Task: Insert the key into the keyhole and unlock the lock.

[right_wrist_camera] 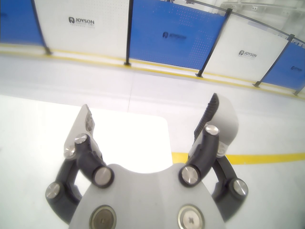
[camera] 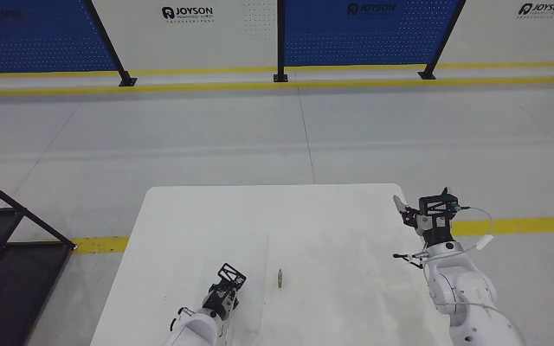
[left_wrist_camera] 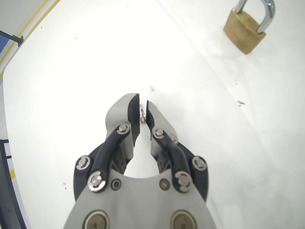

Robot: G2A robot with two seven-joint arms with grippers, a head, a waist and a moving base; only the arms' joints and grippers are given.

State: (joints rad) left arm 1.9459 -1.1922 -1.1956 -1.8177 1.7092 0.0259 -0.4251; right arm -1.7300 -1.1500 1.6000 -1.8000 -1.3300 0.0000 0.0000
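A brass padlock [left_wrist_camera: 247,28] with a steel shackle lies on the white table [left_wrist_camera: 71,72]; from above the padlock [camera: 280,277] sits near the table's front middle. My left gripper [left_wrist_camera: 143,101] is low over the table a short way from the lock, closing on a small silvery key [left_wrist_camera: 142,116] between its black pads, not yet pinched. In the top view this left gripper [camera: 229,279] is to the left of the lock. My right gripper [right_wrist_camera: 150,102] stands open with nothing in it over the table's far right corner, and the top view places the right gripper [camera: 421,214] there too.
The table's edges [camera: 260,187] drop to a grey floor with yellow lines. A black frame [camera: 26,233] stands off the table's left side. Blue and white fence panels [right_wrist_camera: 166,32] stand far behind.
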